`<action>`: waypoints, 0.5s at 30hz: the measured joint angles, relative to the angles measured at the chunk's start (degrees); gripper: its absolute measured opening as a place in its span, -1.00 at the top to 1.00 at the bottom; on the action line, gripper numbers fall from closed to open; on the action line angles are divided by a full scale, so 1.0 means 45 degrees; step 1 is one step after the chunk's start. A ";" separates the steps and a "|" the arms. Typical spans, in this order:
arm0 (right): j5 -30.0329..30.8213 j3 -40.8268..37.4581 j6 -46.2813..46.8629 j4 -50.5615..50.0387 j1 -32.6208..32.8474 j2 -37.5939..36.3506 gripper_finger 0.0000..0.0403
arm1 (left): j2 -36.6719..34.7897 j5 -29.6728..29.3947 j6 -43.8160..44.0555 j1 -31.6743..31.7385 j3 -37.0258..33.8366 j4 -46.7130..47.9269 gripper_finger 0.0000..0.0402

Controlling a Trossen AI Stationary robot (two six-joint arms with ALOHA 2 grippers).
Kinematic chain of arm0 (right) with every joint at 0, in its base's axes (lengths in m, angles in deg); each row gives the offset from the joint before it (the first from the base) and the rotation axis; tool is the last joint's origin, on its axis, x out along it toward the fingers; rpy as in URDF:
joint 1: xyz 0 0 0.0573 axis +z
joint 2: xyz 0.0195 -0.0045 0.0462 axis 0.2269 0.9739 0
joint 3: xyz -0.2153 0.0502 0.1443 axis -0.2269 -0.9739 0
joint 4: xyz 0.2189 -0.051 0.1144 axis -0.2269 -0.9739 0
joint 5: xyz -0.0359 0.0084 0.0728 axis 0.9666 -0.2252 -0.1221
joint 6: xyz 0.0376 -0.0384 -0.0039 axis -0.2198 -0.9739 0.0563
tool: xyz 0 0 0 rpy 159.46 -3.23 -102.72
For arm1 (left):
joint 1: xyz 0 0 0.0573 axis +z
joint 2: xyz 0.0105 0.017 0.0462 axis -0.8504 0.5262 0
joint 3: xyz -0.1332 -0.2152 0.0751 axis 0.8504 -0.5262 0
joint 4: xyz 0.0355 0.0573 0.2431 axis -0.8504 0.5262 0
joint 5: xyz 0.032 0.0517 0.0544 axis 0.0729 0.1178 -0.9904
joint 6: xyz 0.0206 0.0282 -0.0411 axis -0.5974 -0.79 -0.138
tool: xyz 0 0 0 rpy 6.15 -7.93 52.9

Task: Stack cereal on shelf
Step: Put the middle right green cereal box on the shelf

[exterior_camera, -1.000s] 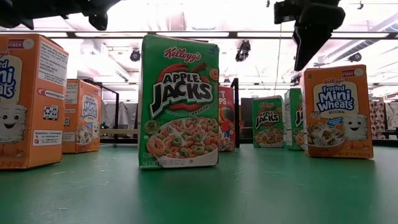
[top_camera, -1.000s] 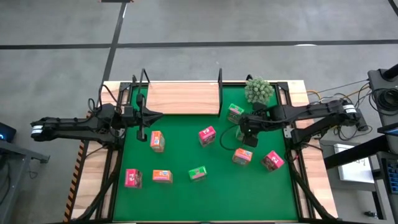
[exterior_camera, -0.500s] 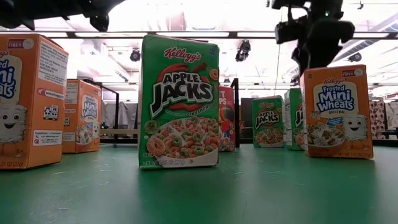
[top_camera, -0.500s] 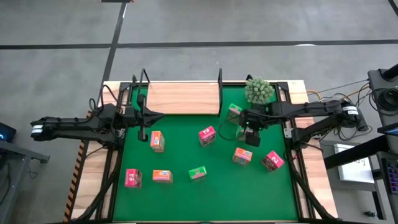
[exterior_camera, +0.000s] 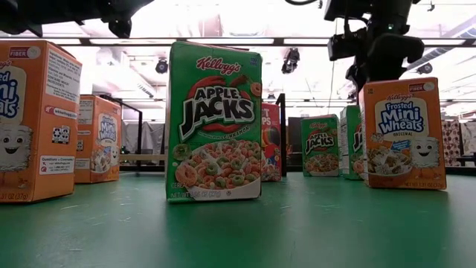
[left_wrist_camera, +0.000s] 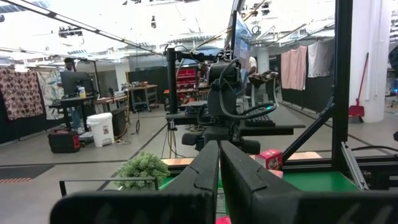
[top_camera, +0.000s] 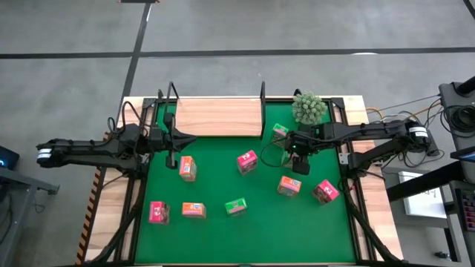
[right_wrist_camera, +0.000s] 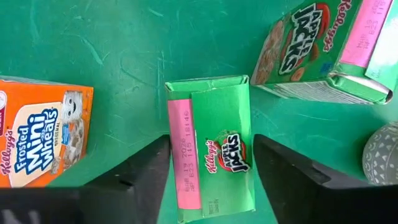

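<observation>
I'm seeing my right gripper [right_wrist_camera: 211, 168] hanging half open over a green box [right_wrist_camera: 212, 146], straddling it untouched; my left gripper [left_wrist_camera: 219, 168] is sitting closed near the shelf [top_camera: 217, 116].

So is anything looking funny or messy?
Yes: the cereal boxes are scattered over the green mat, none on the shelf. The right pincer hovers open over a green box.
</observation>
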 joint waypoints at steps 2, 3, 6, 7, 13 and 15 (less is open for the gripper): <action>-0.0013 0.0000 0.0009 0.0013 0.0000 0.0000 0.03 | 0.0000 0.0000 -0.0005 -0.0005 0.0000 0.0000 1.00; -0.0009 0.0000 0.0078 0.0013 0.0005 0.0000 0.07 | 0.0000 0.0000 -0.0001 0.0000 0.0000 0.0000 1.00; -0.0057 0.0000 0.0189 0.0037 0.0005 0.0000 0.18 | 0.0000 0.0000 -0.0002 0.0000 0.0000 0.0000 1.00; -0.0057 0.0000 0.0204 0.0039 0.0005 0.0000 0.21 | 0.0000 0.0000 0.0000 -0.0003 -0.0005 0.0000 1.00; -0.0057 0.0000 0.0229 0.0079 0.0015 0.0000 0.33 | 0.0000 0.0000 0.0000 -0.0005 -0.0005 0.0000 1.00; -0.0057 0.0000 0.0240 0.0095 0.0015 -0.0003 0.34 | 0.0000 0.0000 0.0000 -0.0005 -0.0005 0.0000 1.00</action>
